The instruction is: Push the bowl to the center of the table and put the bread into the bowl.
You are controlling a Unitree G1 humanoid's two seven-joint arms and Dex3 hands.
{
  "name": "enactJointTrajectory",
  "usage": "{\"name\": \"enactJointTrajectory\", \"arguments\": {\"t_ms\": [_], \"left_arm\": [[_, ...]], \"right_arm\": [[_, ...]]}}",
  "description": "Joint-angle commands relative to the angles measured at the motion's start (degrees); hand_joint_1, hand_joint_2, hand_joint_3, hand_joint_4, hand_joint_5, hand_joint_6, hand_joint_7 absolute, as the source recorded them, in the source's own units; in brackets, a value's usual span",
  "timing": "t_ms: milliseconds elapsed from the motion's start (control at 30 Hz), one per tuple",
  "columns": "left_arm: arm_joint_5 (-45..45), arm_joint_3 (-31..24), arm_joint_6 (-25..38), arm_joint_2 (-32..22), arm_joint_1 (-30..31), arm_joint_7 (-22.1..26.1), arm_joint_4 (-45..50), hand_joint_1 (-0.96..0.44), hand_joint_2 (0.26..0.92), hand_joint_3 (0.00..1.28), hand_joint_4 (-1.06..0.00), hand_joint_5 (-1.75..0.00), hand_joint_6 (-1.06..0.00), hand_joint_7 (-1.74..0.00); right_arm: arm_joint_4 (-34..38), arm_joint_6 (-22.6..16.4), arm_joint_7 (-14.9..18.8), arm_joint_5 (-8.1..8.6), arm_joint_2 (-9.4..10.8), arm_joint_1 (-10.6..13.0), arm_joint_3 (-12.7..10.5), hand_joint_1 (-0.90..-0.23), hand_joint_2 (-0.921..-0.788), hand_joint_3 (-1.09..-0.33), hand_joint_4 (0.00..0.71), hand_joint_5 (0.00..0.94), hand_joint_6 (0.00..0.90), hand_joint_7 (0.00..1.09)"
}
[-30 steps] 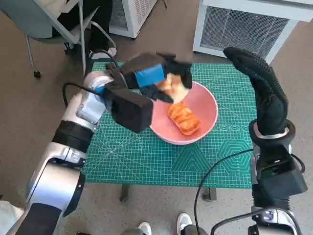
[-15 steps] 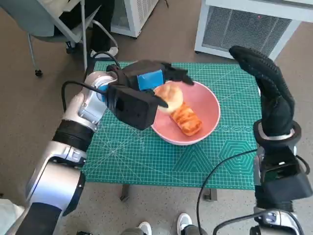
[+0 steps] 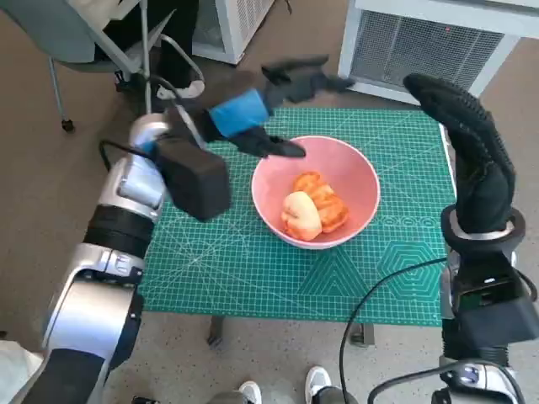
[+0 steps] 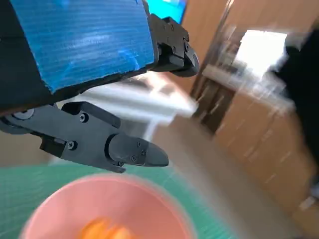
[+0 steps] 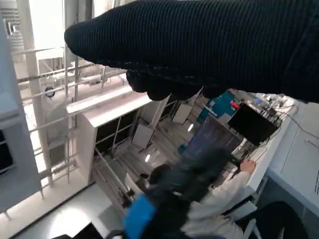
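Now my left hand [image 3: 253, 118] is spread wide, holding nothing, above the pink bowl [image 3: 358, 172]. Both bread [image 3: 301, 215] pieces look soft and light; I'd hold one gently around its middle.

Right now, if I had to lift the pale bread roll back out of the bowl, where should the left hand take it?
Probably from above, across its short sides. The pale roll lies low in the pink bowl, leaning on the orange bread, and the bowl's wall blocks a sideways reach. The left hand hovers open over the far-left rim, so a short drop would likely reach it.
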State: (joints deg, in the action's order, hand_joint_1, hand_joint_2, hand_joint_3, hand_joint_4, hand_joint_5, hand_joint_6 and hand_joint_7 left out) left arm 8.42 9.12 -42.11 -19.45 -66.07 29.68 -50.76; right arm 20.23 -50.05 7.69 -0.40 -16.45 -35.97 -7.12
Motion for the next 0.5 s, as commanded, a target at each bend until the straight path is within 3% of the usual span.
{"name": "enactJointTrajectory", "arguments": {"t_ms": [33,267,500], "left_arm": [[-5.95,-3.28,-0.43,1.37,3.09,0.96,3.89,-0.43,0.921,0.18,-0.37,-0.09,-0.3,-0.32],[-10.89,-7.13,-0.54,2.91,6.63,-1.02,8.71,-0.45,0.921,0.22,-0.42,-0.09,-0.34,-0.33],[-15.79,-10.32,-0.23,5.14,11.04,-2.72,15.62,-0.42,0.921,0.28,-0.43,-0.07,-0.36,-0.34]], "right_arm": [[0.05,0.91,-0.02,0.16,-0.67,-0.36,-0.22,-0.6,-0.921,-0.791,0.228,0.0,-0.001,0.51],[0.26,1.56,0.83,2.12,-1.08,-1.35,-0.14,-0.588,-0.921,-0.788,0.228,0.001,0.0,0.52],[-0.89,2.75,0.9,3.03,-0.99,-2.25,0.04,-0.593,-0.921,-0.787,0.235,0.004,0.007,0.53]]}}
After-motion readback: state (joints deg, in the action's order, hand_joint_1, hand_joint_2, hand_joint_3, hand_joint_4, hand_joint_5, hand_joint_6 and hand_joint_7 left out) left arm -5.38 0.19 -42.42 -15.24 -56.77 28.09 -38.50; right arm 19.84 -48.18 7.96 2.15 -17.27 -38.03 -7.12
